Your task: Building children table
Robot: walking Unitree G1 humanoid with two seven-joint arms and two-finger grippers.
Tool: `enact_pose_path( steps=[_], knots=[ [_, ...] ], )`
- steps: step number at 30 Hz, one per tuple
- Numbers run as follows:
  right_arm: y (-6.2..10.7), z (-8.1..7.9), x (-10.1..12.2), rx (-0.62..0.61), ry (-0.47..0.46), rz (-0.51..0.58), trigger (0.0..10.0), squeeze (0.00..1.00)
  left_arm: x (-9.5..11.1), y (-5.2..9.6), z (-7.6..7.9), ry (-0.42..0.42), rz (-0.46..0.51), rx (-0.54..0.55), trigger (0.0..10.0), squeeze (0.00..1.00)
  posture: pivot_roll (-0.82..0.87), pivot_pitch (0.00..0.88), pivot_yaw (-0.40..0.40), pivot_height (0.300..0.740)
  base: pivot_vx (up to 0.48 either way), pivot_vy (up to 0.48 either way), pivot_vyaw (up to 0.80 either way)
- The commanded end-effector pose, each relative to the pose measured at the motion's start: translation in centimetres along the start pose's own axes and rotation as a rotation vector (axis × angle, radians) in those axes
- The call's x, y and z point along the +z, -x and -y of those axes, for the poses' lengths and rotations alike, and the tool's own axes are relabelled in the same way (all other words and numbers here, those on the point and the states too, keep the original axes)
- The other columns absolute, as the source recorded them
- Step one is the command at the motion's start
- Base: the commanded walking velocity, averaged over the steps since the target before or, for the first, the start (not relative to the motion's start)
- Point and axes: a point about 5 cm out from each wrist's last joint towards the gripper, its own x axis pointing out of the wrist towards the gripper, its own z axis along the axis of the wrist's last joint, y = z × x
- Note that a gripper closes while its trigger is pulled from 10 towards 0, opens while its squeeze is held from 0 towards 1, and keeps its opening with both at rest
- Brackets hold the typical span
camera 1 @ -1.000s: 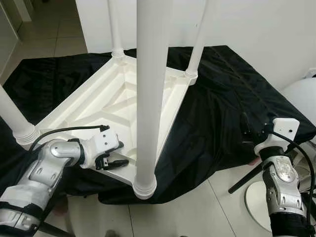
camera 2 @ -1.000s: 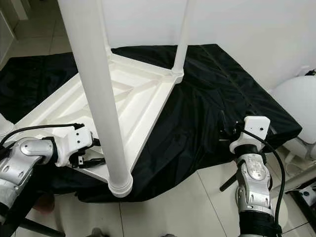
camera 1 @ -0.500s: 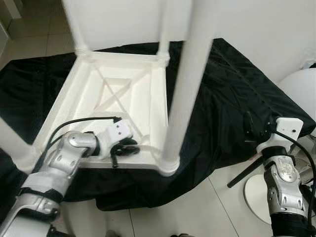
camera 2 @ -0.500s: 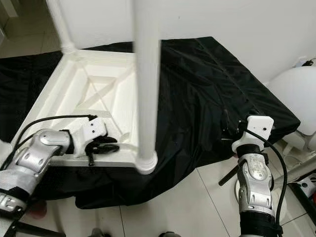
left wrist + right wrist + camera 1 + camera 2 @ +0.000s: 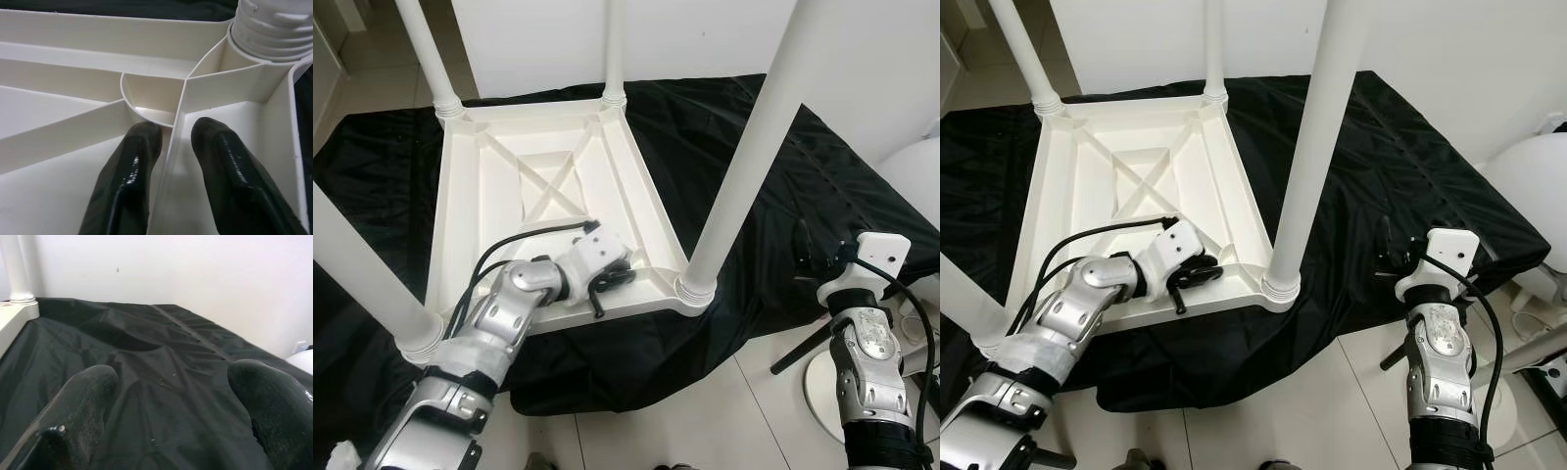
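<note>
White plastic, ribbed beneath, is what the table (image 5: 548, 186) shows as it lies upside down on a black cloth (image 5: 773, 186), its four legs pointing up. The left gripper (image 5: 168, 147) is set inside the table's near edge, just beside the near right leg (image 5: 744, 147); its fingers (image 5: 127, 171) are closed to a narrow gap astride a thin rib (image 5: 173, 147), one on each side, but the rib stands loose between them. The right gripper (image 5: 171, 396) is held well apart from the table, over the cloth's right edge, its fingers spread wide with nothing between them.

The step is judged to be turning or steadying the table by that rib. The pull is best kept slow and low, along the cloth, since a thin rib may flex or slip from the pads, and the tall legs could tip the table if it is lifted at one corner.

Beyond the table, the cloth is draped over a low surface. Pale floor tiles (image 5: 724, 421) lie nearer than it, a white wall (image 5: 871, 59) rises behind it, and a round white object (image 5: 915, 186) stands to its right.
</note>
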Motion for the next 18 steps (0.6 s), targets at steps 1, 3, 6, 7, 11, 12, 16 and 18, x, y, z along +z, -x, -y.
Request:
enact_pose_path(
  steps=[1, 3, 6, 7, 11, 12, 16, 18],
  knots=[
    [0.2, -0.1, -0.2, 0.002, 0.007, -0.007, 10.0, 0.00, 1.1, -0.5, -0.7, -0.012, 0.034, 0.129, 10.0, 0.48, -0.05, 0.100, 0.031, 0.740, 0.000, 0.000, 0.00],
    [0.4, -0.2, -0.2, 0.008, 0.011, -0.013, 10.0, 0.00, 1.5, -0.5, -0.7, -0.023, 0.060, 0.139, 10.0, 0.00, -0.05, 0.099, 0.035, 0.740, 0.000, 0.000, 0.00],
    [0.7, -0.3, -0.4, 0.025, 0.005, -0.024, 10.0, 0.00, 2.0, -0.1, -0.9, 0.001, 0.108, 0.160, 10.0, 0.00, -0.06, 0.099, 0.040, 0.740, 0.000, 0.000, 0.00],
    [0.7, -0.3, -0.4, 0.025, 0.005, -0.024, 10.0, 0.00, 2.0, -0.1, -0.9, 0.001, 0.108, 0.160, 10.0, 0.00, -0.06, 0.099, 0.040, 0.740, 0.000, 0.000, 0.00],
    [1.1, -0.6, -0.5, 0.072, -0.054, -0.036, 10.0, 0.00, 2.3, 0.3, -1.2, 0.014, 0.144, 0.202, 10.0, 0.00, -0.06, 0.099, 0.041, 0.740, 0.000, 0.000, 0.00],
    [1.5, -0.9, -0.5, 0.120, -0.052, -0.048, 10.0, 0.00, 2.5, 0.9, -1.3, 0.052, 0.172, 0.224, 10.0, 0.00, -0.06, 0.098, 0.047, 0.740, 0.000, 0.000, 0.00],
    [3.1, -1.6, -0.7, 0.290, -0.046, -0.097, 10.0, 0.00, 2.7, 3.4, -1.8, 0.138, 0.237, 0.288, 10.0, 0.00, -0.05, 0.101, 0.040, 0.740, 0.000, 0.000, 0.00],
    [3.1, -1.6, -0.7, 0.290, -0.046, -0.097, 10.0, 0.00, 2.7, 3.4, -1.8, 0.138, 0.237, 0.288, 10.0, 0.00, -0.05, 0.101, 0.040, 0.740, 0.000, 0.000, 0.00]
  ],
)
